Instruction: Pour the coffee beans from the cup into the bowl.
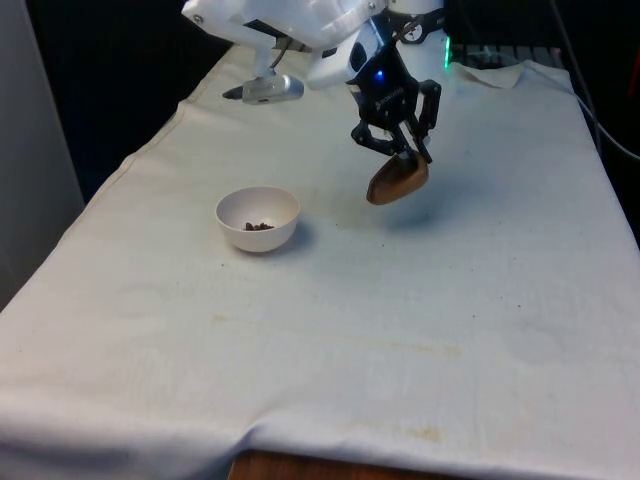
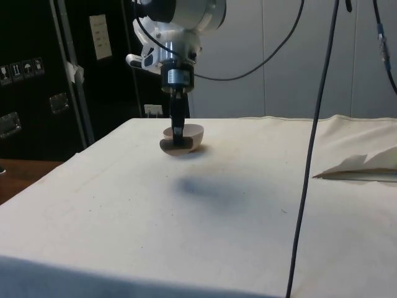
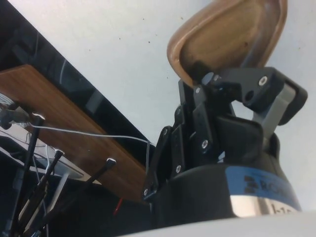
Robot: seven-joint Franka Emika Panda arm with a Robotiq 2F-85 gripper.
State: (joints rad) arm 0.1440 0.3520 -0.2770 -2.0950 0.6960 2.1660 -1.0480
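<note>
The jaws are gripping the rim of a brown wooden cup, one finger inside the rim and one outside, as the wrist view shows. The black gripper is holding the cup in the air above the white cloth, tipped well over so its mouth is facing sideways rather than up. In the wrist view the cup's hollow interior is showing as smooth bare wood, and the gripper is clamping its edge.

In the side view the gripper is hanging straight down with the cup at its tip, a soft shadow lying on the cloth below.

A small white bowl is sitting on the cloth towards the front view's left of the cup, well apart from it. A few dark coffee beans are lying in its bottom.
</note>
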